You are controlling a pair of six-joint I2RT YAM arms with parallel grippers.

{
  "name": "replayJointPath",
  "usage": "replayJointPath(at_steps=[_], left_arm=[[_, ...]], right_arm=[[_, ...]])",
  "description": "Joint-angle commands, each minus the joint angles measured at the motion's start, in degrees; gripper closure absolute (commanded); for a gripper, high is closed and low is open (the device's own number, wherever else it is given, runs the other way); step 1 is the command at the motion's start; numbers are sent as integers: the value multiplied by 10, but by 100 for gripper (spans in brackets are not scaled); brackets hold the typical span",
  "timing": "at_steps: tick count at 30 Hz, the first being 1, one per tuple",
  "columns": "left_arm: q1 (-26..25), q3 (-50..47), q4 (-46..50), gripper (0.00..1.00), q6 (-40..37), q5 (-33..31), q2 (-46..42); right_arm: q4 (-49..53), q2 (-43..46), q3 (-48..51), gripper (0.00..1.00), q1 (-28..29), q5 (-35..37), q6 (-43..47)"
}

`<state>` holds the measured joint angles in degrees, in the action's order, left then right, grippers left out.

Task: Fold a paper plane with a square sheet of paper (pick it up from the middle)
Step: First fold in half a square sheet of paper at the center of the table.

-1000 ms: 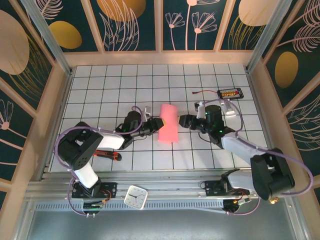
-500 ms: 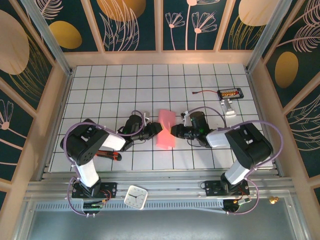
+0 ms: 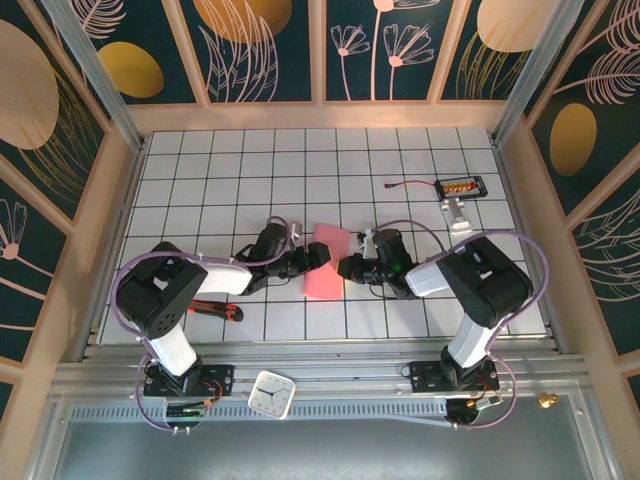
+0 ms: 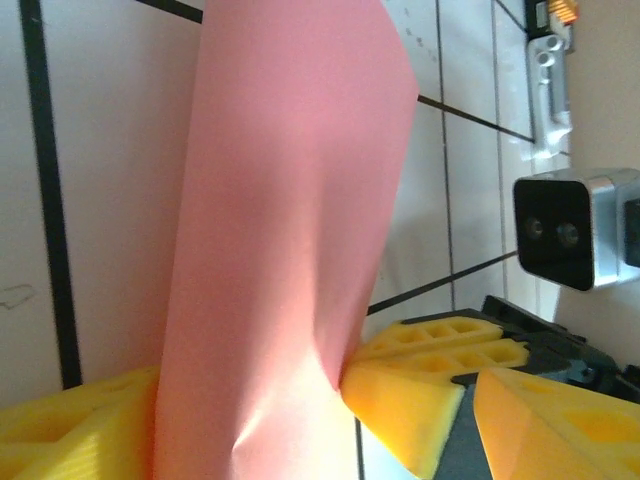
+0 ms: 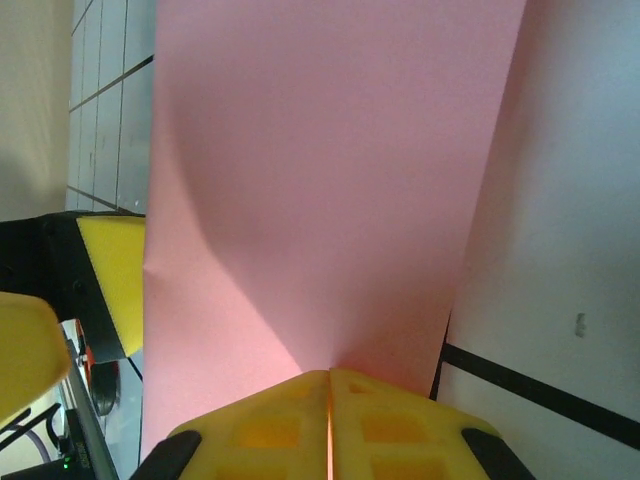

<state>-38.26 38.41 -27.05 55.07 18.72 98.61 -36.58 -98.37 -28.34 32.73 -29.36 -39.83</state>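
The square sheet of paper (image 3: 324,268), near the middle of the table (image 3: 400,170), is clamped only by the right gripper (image 5: 329,378), with the jaws of the left gripper (image 4: 248,385) apart around it, so its loose fold could be sprung open or skewed.

Pink sheet (image 4: 290,200) within spread left hand (image 4: 315,420)

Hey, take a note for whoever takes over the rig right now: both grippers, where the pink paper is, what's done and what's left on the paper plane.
Left gripper: open, one finger on each side of the square sheet of paper, not pinching it.
Right gripper: shut on the sheet's edge.
Sheet: in the middle of the table, bowed over between the two grippers, low over the tiles.
Done: sheet taken up and bent; no sharp crease visible.
Left: every fold. No nose, wings or centre ridge yet.
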Motion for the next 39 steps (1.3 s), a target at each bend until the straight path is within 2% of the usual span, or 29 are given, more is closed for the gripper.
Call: replayJointPath(at_steps=[1, 13, 16, 19, 25, 31, 34, 39], left_arm=[[5, 16, 144, 24, -48, -47, 0], [-6, 64, 208, 61, -103, -29, 32], [-5, 61, 211, 67, -108, -45, 30], [-4, 55, 188, 71, -94, -24, 29], [-3, 30, 114, 74, -50, 28, 27], [3, 11, 80, 73, -30, 41, 19], [3, 8, 78, 73, -29, 45, 20], [3, 4, 82, 72, -30, 41, 21]], right_arm=[[-20, -12, 1, 90, 7, 15, -9], [-29, -30, -18, 91, 10, 6, -18], [-11, -7, -21, 89, 4, 2, -8], [25, 38, -14, 83, -10, 5, 10], [133, 114, -22, 71, -35, 46, 55], [143, 99, -28, 62, -38, 60, 52], [128, 78, -41, 61, -26, 45, 51], [100, 40, -63, 67, -7, 35, 43]])
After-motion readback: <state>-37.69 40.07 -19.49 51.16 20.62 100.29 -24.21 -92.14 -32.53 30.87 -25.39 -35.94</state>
